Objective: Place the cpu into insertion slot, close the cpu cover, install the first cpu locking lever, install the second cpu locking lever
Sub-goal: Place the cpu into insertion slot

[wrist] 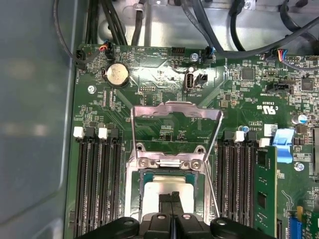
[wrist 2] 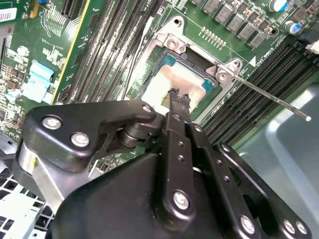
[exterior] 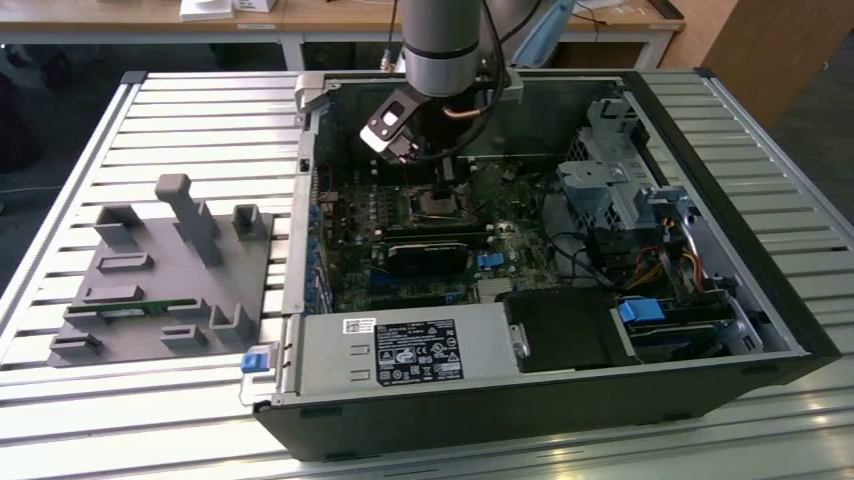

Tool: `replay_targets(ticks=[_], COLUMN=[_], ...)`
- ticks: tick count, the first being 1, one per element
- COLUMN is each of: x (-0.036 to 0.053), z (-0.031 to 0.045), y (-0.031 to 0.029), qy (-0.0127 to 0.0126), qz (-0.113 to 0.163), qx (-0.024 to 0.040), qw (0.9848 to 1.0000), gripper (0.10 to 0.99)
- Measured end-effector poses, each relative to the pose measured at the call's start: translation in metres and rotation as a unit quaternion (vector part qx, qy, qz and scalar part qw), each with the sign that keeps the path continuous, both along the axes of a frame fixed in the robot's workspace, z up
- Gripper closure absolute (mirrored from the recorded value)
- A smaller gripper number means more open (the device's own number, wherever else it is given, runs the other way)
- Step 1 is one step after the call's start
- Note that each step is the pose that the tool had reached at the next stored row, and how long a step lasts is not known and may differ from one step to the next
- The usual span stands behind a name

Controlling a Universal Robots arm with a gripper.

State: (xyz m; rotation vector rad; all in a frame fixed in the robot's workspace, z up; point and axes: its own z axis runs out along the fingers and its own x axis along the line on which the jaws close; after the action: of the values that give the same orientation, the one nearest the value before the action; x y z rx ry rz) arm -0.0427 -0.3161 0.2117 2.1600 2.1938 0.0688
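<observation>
Resting in the slot (wrist: 135, 194), the cpu (wrist: 164, 184) lies beneath the gripper (wrist: 172, 198), jaws pinched together; the cover (wrist: 175, 106) is flipped open.

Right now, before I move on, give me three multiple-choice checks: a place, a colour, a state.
1. Where is the cpu? A in the insertion slot; B on the grey tray; C on the table.
2. Circuit board colour? A red; B green; C white.
3. The cpu cover is: A shut; B swung open; C missing.
Answers: 1 A, its metal top lies inside the slot's rim, below the hand. 2 B, green surrounds the slot. 3 B, its frame is hinged back off the slot.
</observation>
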Motion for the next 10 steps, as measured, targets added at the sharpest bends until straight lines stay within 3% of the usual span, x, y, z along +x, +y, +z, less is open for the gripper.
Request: replay_targets(ticks=[10], x=[0.0000], z=[0.0072], y=[0.0000], qy=[0.0004], qz=[0.000], qx=[0.0001], qw=[1.0000], gripper=[0.965])
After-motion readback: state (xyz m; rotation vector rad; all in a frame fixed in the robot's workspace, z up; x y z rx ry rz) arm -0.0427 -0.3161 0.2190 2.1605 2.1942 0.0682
